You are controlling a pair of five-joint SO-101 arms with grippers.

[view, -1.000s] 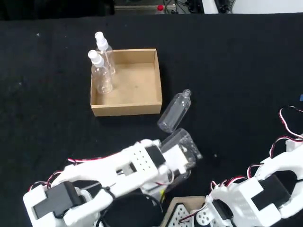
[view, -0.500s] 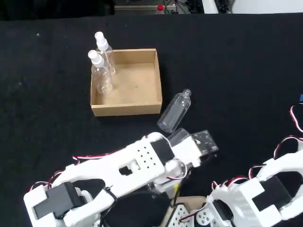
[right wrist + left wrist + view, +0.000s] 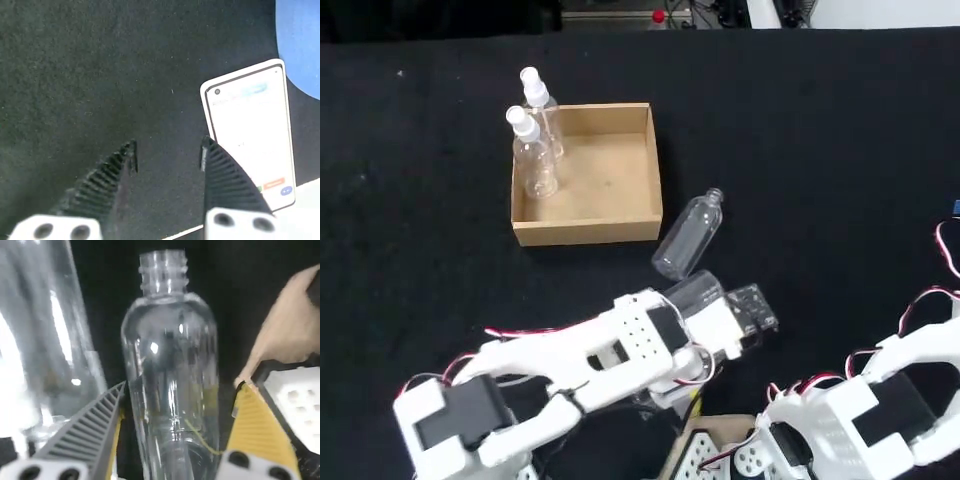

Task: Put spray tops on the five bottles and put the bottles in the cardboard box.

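The cardboard box (image 3: 588,176) sits at the back left. Two bottles with white spray tops (image 3: 533,152) (image 3: 540,98) stand at its far left corner. A clear bottle without a top (image 3: 688,236) lies on the cloth by the box's near right corner. A second topless bottle (image 3: 696,289) lies just beyond my left arm. My left gripper (image 3: 745,315) (image 3: 180,387) is shut on a third topless bottle (image 3: 172,365), whose threaded neck points away from the wrist. My right gripper (image 3: 168,144) hangs open over the bare black cloth.
A phone (image 3: 250,135) and a blue object (image 3: 300,45) lie beside my right gripper. A beige piece and a white perforated part (image 3: 705,452) sit at the near edge between the arms. The black cloth (image 3: 820,150) lies bare at the back right.
My left gripper swung to the right along the near side of the table, then eased back slightly. The box and its two bottles have not moved.
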